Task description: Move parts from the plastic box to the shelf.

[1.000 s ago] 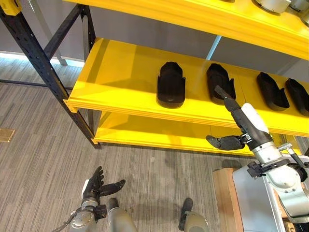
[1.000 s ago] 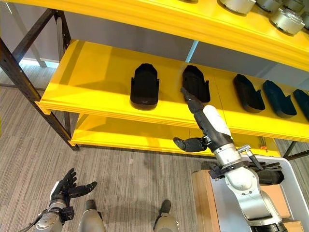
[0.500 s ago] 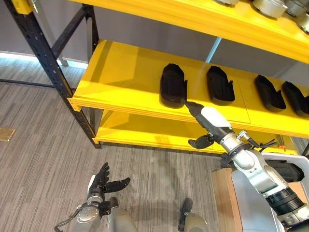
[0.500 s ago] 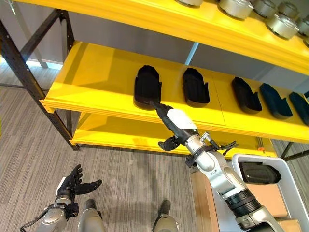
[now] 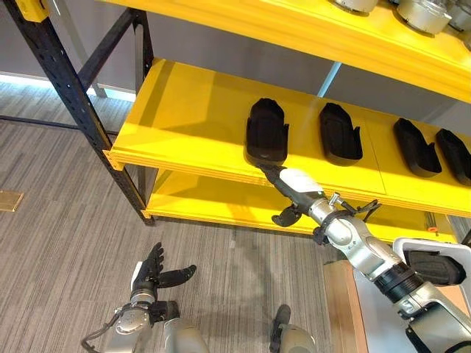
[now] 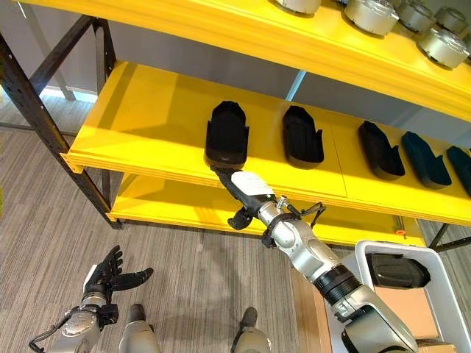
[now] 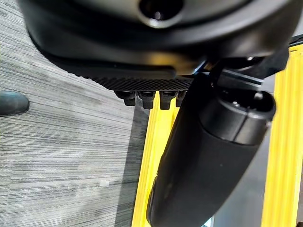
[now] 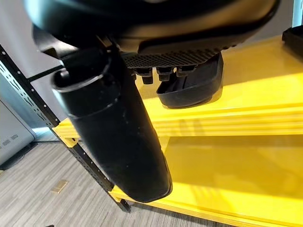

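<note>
Right hand (image 5: 288, 193): fingers straight, thumb spread, holding nothing; fingertips at the front edge of the middle shelf, just below the leftmost part.
Left hand (image 5: 152, 278): low over the floor, fingers relaxed and spread, empty.
Black parts (image 5: 266, 131): at least five moulded pieces in a row on the middle shelf, set apart from one another.
Shelf (image 5: 185, 110): yellow boards on a dark steel frame.
Upper board: round metal parts (image 6: 364, 12).
Floor (image 5: 59, 243): grey striped carpet.

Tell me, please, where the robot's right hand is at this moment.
In the left eye view, the right hand reaches up to the front edge of the yellow shelf, open, its fingertips just below the leftmost black part.
</note>
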Available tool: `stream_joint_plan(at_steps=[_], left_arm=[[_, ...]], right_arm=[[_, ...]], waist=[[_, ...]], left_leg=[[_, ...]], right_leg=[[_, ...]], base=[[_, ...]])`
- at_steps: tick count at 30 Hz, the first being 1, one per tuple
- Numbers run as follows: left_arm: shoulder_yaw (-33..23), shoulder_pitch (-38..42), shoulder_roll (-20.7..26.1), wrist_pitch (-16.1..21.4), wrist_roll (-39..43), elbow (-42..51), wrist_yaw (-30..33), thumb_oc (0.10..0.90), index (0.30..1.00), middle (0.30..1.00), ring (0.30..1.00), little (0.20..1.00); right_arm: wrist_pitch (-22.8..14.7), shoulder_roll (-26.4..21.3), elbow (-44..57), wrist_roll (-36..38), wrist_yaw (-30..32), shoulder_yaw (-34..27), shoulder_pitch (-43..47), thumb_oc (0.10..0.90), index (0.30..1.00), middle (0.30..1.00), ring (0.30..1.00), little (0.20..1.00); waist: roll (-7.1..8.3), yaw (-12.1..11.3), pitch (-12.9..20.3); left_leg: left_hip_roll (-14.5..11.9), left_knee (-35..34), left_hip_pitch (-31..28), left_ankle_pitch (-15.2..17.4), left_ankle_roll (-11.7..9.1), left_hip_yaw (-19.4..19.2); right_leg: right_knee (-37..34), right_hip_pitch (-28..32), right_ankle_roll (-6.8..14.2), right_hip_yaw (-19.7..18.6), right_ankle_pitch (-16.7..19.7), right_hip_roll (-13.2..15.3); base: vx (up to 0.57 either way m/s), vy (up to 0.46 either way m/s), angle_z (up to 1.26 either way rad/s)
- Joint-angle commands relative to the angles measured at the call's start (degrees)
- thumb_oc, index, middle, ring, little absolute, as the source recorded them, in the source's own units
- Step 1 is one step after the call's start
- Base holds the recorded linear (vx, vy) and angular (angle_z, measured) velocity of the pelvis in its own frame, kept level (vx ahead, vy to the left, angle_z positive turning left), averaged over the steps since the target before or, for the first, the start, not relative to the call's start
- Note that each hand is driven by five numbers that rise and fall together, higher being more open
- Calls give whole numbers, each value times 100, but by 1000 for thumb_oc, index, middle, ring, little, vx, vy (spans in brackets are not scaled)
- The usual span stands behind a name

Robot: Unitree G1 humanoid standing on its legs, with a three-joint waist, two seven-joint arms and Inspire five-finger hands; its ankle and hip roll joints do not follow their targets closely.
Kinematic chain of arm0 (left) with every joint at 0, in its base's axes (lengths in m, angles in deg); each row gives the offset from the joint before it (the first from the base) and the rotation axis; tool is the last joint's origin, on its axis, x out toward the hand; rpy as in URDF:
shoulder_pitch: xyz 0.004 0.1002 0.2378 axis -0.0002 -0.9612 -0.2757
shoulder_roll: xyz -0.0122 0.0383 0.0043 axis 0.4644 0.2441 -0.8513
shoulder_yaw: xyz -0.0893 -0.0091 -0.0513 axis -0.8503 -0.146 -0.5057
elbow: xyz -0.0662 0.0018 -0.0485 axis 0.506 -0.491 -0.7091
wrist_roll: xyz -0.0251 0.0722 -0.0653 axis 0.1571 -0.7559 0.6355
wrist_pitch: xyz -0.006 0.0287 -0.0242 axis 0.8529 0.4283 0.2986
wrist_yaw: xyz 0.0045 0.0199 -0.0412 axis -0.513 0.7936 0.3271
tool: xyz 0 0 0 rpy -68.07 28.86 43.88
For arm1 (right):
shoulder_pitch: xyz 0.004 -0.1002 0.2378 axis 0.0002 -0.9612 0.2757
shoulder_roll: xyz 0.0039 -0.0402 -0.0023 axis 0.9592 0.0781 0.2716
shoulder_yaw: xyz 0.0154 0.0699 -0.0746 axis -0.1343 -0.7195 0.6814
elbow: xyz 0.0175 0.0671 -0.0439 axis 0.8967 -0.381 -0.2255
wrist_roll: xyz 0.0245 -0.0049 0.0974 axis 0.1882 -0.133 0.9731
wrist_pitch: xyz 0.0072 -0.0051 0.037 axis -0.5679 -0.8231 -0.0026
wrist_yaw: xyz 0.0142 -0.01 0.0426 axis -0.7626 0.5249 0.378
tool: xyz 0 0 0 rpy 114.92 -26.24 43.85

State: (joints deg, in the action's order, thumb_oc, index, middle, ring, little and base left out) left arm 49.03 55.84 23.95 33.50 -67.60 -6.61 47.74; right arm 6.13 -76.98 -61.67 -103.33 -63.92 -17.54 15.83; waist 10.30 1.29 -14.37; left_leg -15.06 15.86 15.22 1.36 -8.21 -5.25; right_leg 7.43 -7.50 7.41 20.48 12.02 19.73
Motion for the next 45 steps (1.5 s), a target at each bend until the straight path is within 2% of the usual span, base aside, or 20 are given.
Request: stream_joint_plan(at_steps=[1, 10, 26, 45], left_arm=[[-22, 144, 156, 489, -62, 473, -7, 900, 1000, 1000, 1000, 1000], [-57, 106, 200, 508, -5, 547, -46, 900, 1000, 1000, 1000, 1000], [-47, 106, 202, 532, 43, 570, -57, 900, 1000, 1000, 1000, 1000], [-81, 125, 200, 530, 25, 560, -80, 900, 1000, 1000, 1000, 1000]], right_arm=[[-108, 79, -35, -47, 239, -210, 1056, 900, 1000, 1000, 1000, 1000], [8, 93, -696, -255, 250, -79, 1305, 900, 1000, 1000, 1000, 1000], [109, 125, -1250, -521, 352, -32, 1473, 900, 1000, 1000, 1000, 1000], [137, -244, -1179, -765, 440, -106, 1775, 900, 1000, 1000, 1000, 1000]], waist=[[-72, -154, -103], [-100, -223, -181], [-181, -281, -305], [-217, -277, -379]], left_leg=[[308, -626, -846, 271, 451, -404], [372, -563, -751, 299, 481, -366], [425, -485, -612, 306, 518, -319], [464, -414, -531, 336, 549, -309]], right_leg=[[962, 64, 559, -82, 59, 127], [992, 15, 556, -66, 106, 160], [1049, -75, 519, -22, 44, 218], [1148, -190, 522, -67, 72, 275]], base=[[0, 0, 0], [2, 11, 1], [1, 5, 3], [1, 1, -1]])
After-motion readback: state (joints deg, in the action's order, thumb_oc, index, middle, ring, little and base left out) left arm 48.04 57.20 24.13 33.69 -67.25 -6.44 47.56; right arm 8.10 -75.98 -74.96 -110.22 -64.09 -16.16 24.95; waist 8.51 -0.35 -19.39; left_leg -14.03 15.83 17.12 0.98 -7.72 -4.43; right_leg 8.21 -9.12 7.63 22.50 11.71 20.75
